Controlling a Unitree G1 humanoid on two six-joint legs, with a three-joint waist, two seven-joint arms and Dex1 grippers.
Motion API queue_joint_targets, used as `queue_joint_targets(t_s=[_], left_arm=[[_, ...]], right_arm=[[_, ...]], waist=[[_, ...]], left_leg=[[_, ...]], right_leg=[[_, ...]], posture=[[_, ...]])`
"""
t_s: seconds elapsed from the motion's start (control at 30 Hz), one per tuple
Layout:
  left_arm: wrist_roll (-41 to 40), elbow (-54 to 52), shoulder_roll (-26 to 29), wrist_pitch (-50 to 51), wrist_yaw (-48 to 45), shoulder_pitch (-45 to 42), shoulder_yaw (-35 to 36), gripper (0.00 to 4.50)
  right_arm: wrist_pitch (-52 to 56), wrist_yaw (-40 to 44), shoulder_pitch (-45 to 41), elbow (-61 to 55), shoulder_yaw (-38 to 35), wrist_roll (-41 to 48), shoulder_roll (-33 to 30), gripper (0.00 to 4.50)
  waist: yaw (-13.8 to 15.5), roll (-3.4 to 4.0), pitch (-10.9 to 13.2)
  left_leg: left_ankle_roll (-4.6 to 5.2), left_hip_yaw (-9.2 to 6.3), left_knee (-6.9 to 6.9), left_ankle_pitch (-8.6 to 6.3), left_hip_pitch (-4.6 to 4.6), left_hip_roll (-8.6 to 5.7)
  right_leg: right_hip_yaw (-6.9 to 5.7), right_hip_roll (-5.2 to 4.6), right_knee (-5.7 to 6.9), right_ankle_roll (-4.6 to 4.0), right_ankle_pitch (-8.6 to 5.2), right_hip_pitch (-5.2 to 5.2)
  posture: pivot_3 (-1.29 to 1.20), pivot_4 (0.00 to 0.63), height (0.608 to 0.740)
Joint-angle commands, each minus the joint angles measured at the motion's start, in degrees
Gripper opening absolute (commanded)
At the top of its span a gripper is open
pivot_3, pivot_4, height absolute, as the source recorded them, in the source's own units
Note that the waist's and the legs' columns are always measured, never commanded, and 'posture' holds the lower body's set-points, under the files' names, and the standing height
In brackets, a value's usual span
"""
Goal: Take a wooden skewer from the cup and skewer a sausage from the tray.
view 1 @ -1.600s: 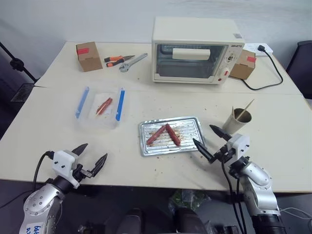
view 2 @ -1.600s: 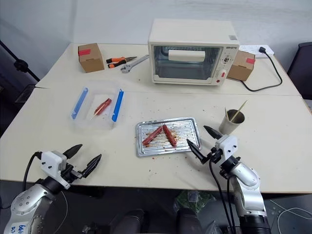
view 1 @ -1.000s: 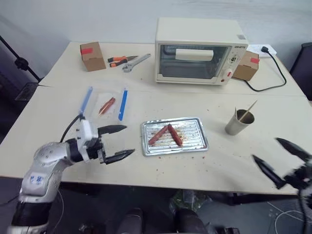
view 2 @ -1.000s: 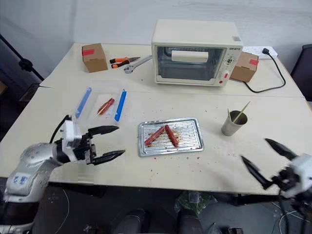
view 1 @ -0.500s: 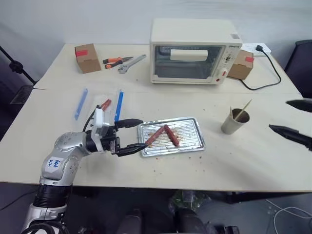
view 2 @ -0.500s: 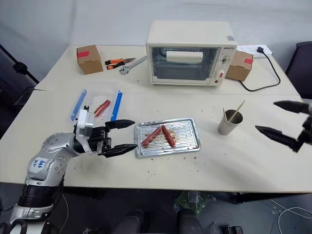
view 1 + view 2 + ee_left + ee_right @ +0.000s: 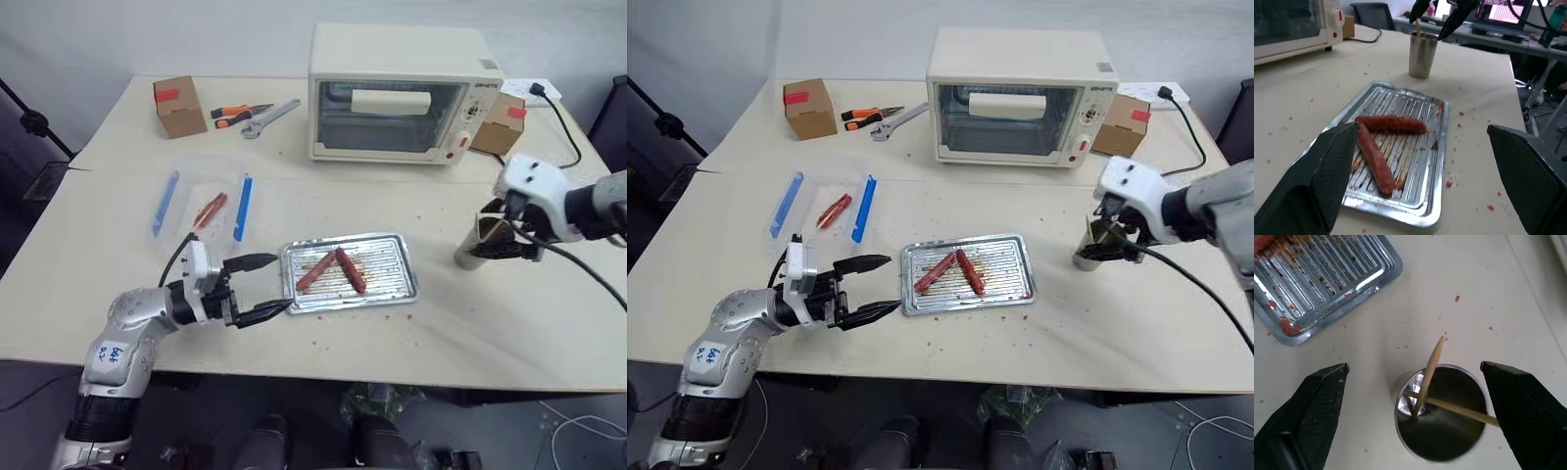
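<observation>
At centre right, the right gripper, jaws wide and empty, hovers over the cup, reaching for a wooden skewer. Next it likely must descend and pinch one stick. The left gripper, also spread wide and empty, waits beside the tray at lower centre.

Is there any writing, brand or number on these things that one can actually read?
Nothing can be read for certain.
Toaster oven: a small dark brand word at its upper right front corner, too small to read.
Oven knobs: tiny markings, unreadable.
Left arm's white sticker: blue handwritten characters, too blurred to make out.
Two cardboard boxes: plain red tape patches, no text.
</observation>
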Motion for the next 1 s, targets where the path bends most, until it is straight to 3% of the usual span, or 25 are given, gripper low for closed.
queue_joint_targets(t_s=[0.03, 0.33, 0.47, 0.8, 0.83, 1.0], left_arm=[[-0.1, -3.4, 0.2, -1.1, 0.8, 0.8, 1.0, 4.45], [-0.5, -4.5, 0.5, -0.6, 1.3, 1.5, 0.7, 4.45], [-0.4, -4.6, 0.5, -0.5, 1.3, 1.3, 0.4, 4.5], [-0.2, -4.5, 0.3, -0.3, 1.3, 0.9, -0.1, 4.5], [-0.1, -4.4, 0.3, -0.4, 1.3, 0.9, -0.2, 4.5], [0.8, -4.2, -0.1, -2.0, 1.5, 1.6, -0.2, 4.5]], right_arm=[[2.7, 1.6, -2.6, -1.6, -1.5, 0.2, 0.1, 4.5], [1.7, 2.1, -2.7, -0.2, -0.9, -2.5, 1.3, 4.5], [0.6, 1.8, -2.7, 0.7, -1.1, -3.8, 1.3, 3.62], [-0.9, 3.1, -3.4, 2.9, -2.1, -5.4, 0.9, 0.26], [-0.7, 3.2, -3.5, 3.0, -2.3, -5.2, 0.9, 0.05], [0.6, 5.8, -5.9, 4.6, -4.5, -3.5, -0.5, 0.05]], waist=[[0.3, 0.0, 0.0], [0.7, 0.0, 0.0], [0.7, 0.0, 0.0], [0.7, 0.0, 0.0], [0.7, 0.0, 0.0], [0.7, 0.0, 0.0]], left_leg=[[0.06, -0.01, 0.06, 0.03, 0.0, -0.07], [0.12, -0.04, 0.08, 0.06, 0.08, -0.12], [0.12, -0.04, 0.08, 0.06, 0.08, -0.12], [0.11, -0.04, 0.09, 0.07, 0.08, -0.12], [0.11, -0.04, 0.09, 0.07, 0.08, -0.12], [0.11, -0.03, 0.09, 0.07, 0.09, -0.12]], right_leg=[[0.0, -0.07, 0.06, 0.02, 0.01, 0.01], [-0.02, -0.09, 0.15, 0.05, 0.03, 0.1], [-0.03, -0.08, 0.17, 0.05, 0.03, 0.09], [-0.04, -0.07, 0.2, 0.05, 0.03, 0.09], [-0.04, -0.06, 0.2, 0.05, 0.03, 0.09], [-0.05, -0.06, 0.2, 0.05, 0.03, 0.09]], posture=[[0.0, 0.15, 0.74], [0.0, 0.15, 0.74], [0.0, 0.15, 0.74], [0.0, 0.15, 0.74], [0.0, 0.15, 0.74], [0.0, 0.15, 0.74]])
